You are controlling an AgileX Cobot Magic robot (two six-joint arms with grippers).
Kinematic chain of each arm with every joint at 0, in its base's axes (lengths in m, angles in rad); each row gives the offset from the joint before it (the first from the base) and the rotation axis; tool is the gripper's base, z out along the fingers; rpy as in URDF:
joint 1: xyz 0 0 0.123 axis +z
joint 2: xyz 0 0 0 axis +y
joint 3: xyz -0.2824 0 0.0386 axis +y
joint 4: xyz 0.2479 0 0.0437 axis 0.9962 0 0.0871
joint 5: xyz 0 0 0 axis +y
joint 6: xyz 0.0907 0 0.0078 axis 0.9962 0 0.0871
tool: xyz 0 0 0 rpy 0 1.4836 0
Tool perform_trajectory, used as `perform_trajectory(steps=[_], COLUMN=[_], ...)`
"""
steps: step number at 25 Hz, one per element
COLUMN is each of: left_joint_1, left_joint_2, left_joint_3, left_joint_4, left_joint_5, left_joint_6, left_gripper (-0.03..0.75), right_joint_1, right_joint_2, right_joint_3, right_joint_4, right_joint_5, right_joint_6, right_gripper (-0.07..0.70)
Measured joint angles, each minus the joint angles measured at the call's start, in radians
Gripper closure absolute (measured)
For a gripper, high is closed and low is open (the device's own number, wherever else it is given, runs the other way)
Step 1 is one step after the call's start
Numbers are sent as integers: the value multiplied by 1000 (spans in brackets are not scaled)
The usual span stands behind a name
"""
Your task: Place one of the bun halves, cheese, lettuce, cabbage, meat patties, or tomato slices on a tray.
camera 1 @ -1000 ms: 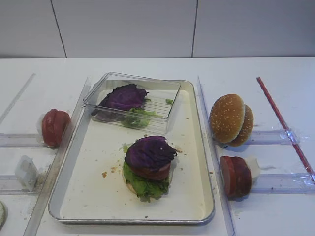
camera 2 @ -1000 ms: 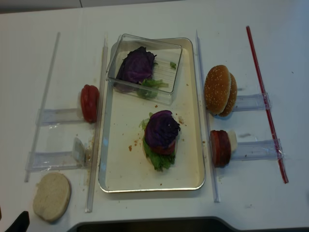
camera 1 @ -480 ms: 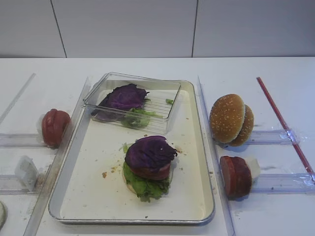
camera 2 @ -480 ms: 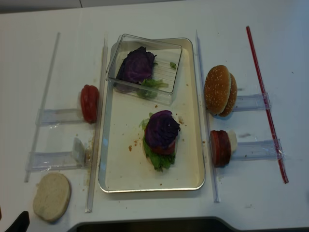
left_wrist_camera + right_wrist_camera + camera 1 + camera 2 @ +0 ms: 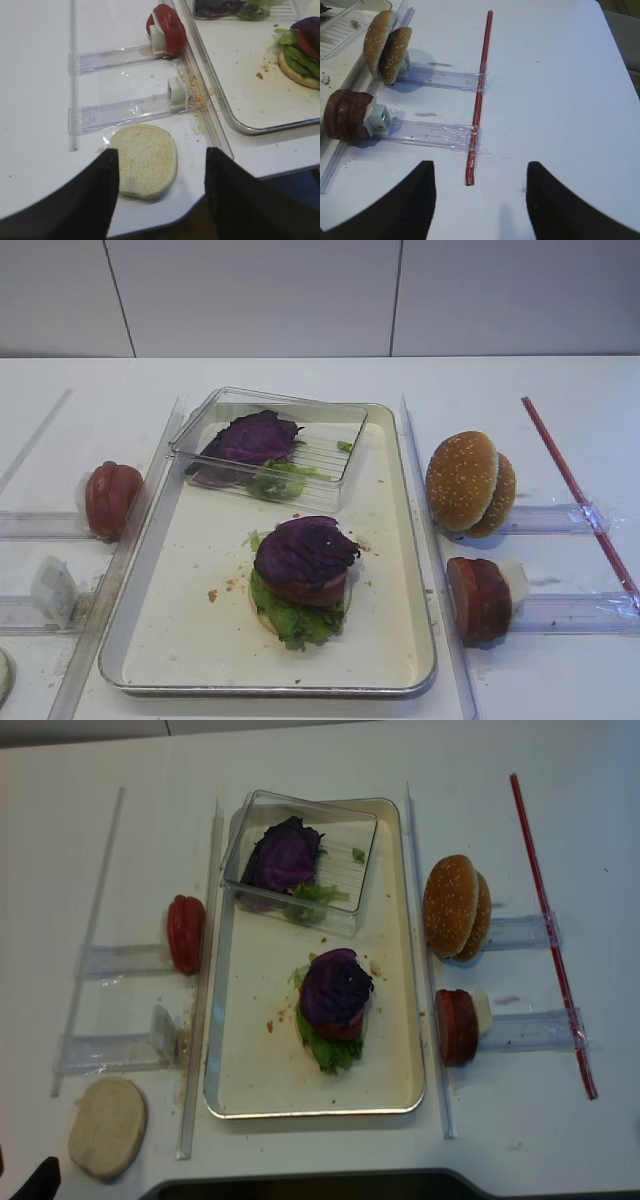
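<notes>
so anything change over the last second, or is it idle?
Nothing visibly changed. The cabbage tops the stack on the tray, the bun halves stand in their holder, and the pale bun half lies flat near the table edge. Both grippers, left and right, hang open and empty.

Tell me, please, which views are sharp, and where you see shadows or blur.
Both high views are evenly lit and sharp; the bun halves cast only soft shadows. In the right wrist view the right gripper shows as dark, blurred fingers. The left wrist view is bright, with the left gripper equally dark.
</notes>
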Motion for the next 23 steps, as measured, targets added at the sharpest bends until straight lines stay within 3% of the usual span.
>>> perform_trajectory(steps=[23], left_joint_1=[0], left_joint_2=[0], left_joint_3=[0], left_joint_4=[0], left_joint_5=[0], left_joint_6=[0], left_gripper=[365], right_joint_1=[0], right_joint_2=[0], right_joint_3=[0], right_joint_4=[0], right_joint_5=[0], right_joint_6=[0], right_gripper=[204])
